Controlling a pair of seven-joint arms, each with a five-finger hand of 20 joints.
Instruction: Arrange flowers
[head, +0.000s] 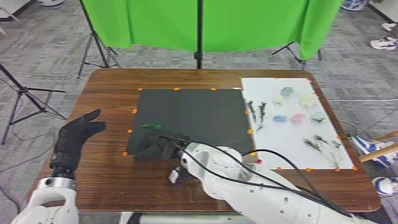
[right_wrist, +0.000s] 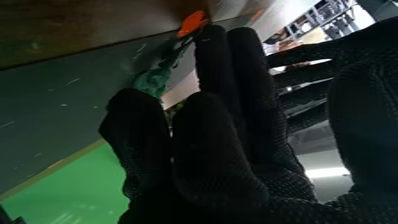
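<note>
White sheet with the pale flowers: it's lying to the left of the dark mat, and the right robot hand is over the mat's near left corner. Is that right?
Not quite: the head view shows the white sheet to the right of the dark mat. The pale flowers are on it, and the right robot hand is over the mat's near left corner.

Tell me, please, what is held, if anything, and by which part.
The left hand holds nothing. The right hand is close to a green piece, but whether and where it grips it cannot be told.
</note>
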